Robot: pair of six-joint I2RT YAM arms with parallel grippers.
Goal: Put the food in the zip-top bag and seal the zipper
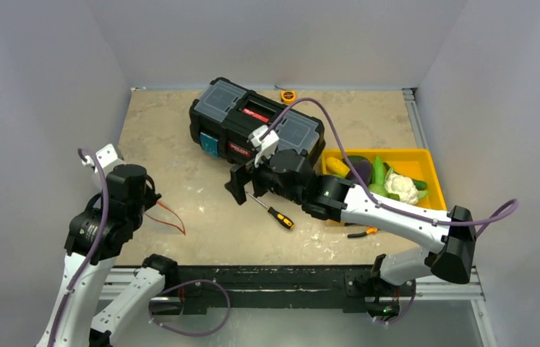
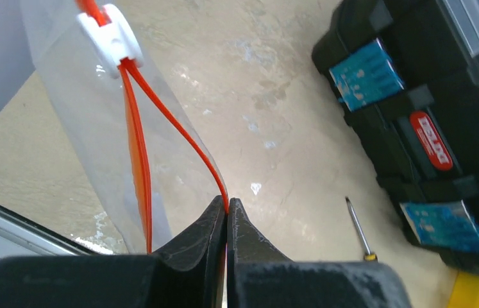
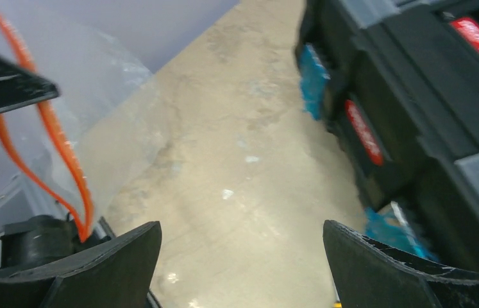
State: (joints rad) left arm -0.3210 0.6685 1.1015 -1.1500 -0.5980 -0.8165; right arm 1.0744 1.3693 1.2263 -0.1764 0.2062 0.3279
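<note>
Yellow tray (image 1: 434, 165), seen from above at the right, holds all the food (image 1: 397, 184). None is bagged, so you have barely begun.

From the left wrist, your left hand (image 2: 227, 206) is pressed together, pinching the zipper (image 2: 182, 135) of the zip-top bag (image 2: 83, 122), whose mouth is parted over the tabletop (image 2: 275, 96).

From the right wrist, your right hand (image 3: 242, 237) is spread and empty, near the bag.

Soft, even light from above, moderately bright; shadows faint and diffuse; pale glare spots on the desk (image 2: 256, 122) in both wrist views; right wrist view blurred, toolbox (image 3: 416, 109) smeared; left pincer (image 2: 227, 206) base out of focus.
</note>
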